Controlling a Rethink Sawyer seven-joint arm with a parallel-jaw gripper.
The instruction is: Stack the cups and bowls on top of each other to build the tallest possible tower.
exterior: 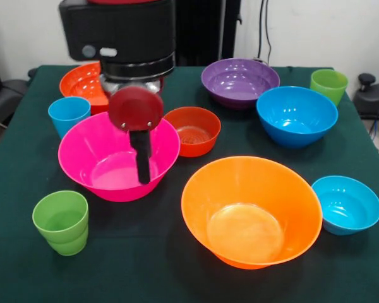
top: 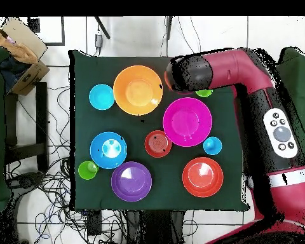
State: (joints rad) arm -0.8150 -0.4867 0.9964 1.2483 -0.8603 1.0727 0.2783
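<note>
All bowls stand apart on the green cloth, with no tower. My gripper [exterior: 142, 161] hangs near the large pink bowl [exterior: 101, 161], well above the table, holding nothing that I can see. Around it are the small red-orange bowl [exterior: 192, 130], medium red-orange bowl [exterior: 82, 82], large orange bowl [exterior: 251, 211], purple bowl [exterior: 240, 81], blue bowl [exterior: 297, 115] and small blue bowl [exterior: 346, 204]. The sky blue cup [exterior: 69, 115] stands beside the pink bowl. One lime green cup [exterior: 61, 222] is at the front left, the other [exterior: 329, 85] at the far right.
In the overhead view the arm [top: 244, 70] reaches over the table's corner, covering part of a green cup [top: 204, 93] beside the pink bowl [top: 187, 121]. Cardboard boxes [top: 21, 57] and cables lie on the floor beyond the table edge.
</note>
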